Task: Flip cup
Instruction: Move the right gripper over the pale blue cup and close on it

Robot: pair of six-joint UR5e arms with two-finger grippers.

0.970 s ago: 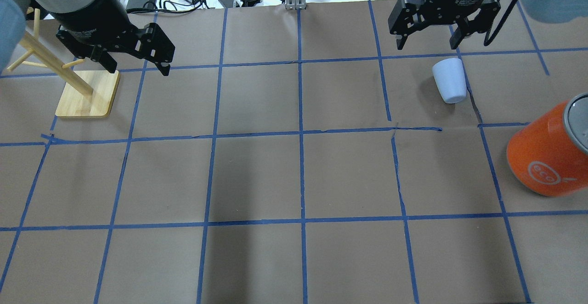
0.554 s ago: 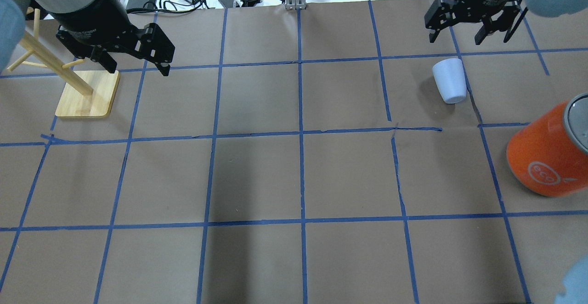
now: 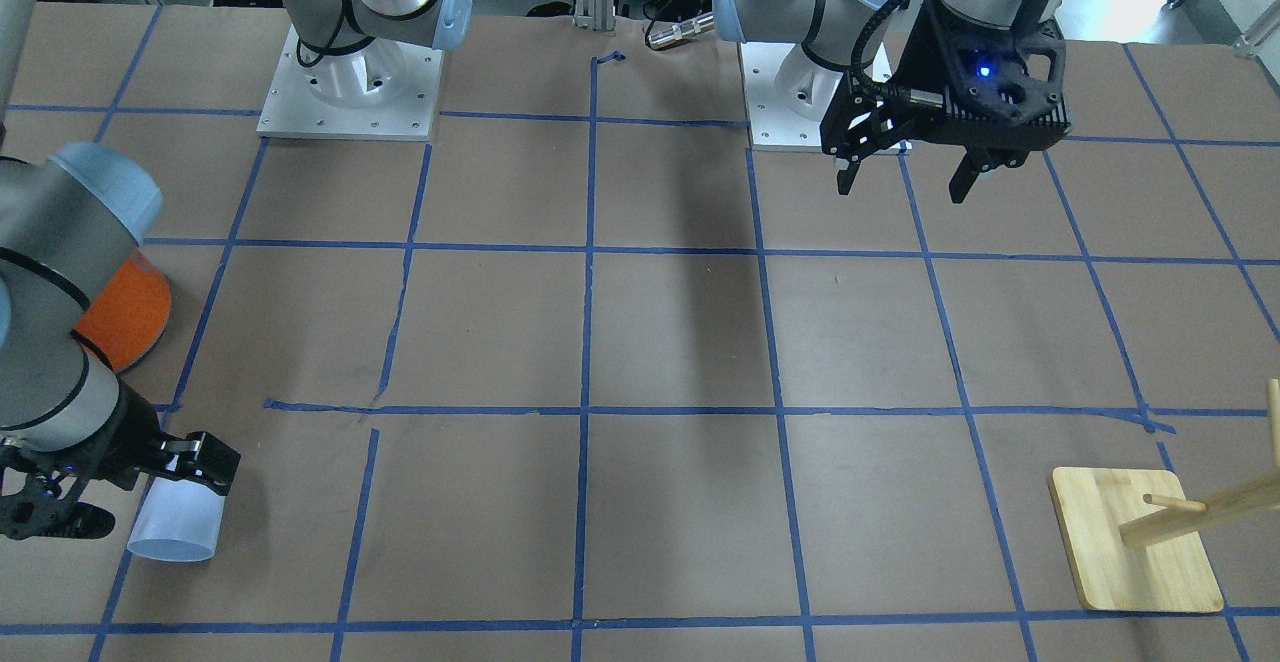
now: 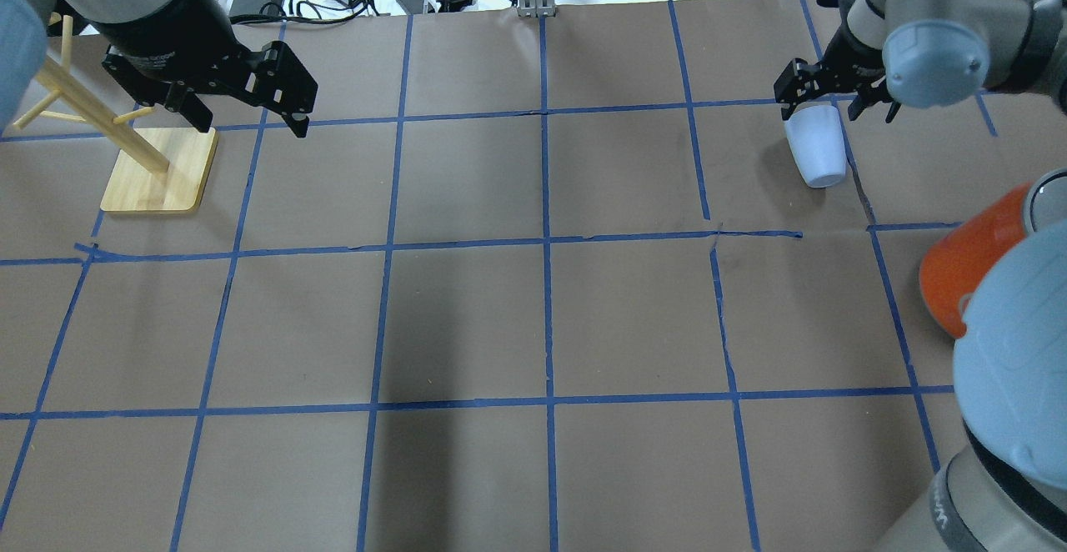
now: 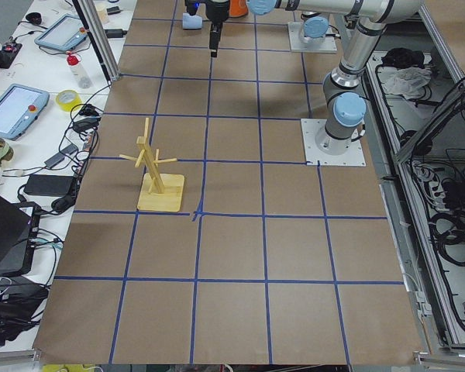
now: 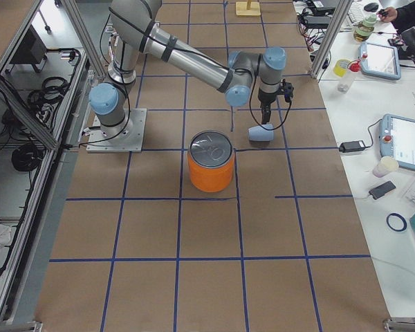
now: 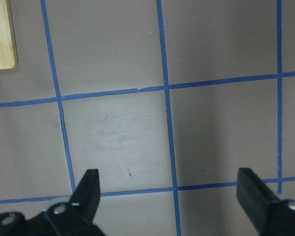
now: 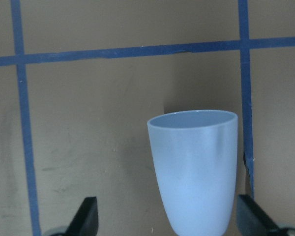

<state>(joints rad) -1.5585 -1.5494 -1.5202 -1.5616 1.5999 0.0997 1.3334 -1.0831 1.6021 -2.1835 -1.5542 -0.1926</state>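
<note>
The cup (image 4: 817,150) is a pale lavender-blue tumbler lying on its side on the brown paper at the far right. It also shows in the front view (image 3: 178,527), the right side view (image 6: 260,134) and the right wrist view (image 8: 194,169). My right gripper (image 4: 836,110) is open and over the cup's narrow base end. Its fingers (image 8: 86,219) hang above the cup, apart from it. The cup's mouth points away from the wrist. My left gripper (image 4: 250,125) is open and empty, hanging above the far left of the table (image 7: 169,196).
A big orange can with a silver lid (image 4: 967,277) stands at the right edge, near the cup (image 6: 211,169). A wooden peg rack (image 4: 158,173) stands at the far left beside my left gripper. Cables and tape rolls lie beyond the table's far edge.
My right gripper has come down and toward the cup and is now above it. The right arm's elbow has swung into the lower right corner. The left arm and the cup have not moved.
</note>
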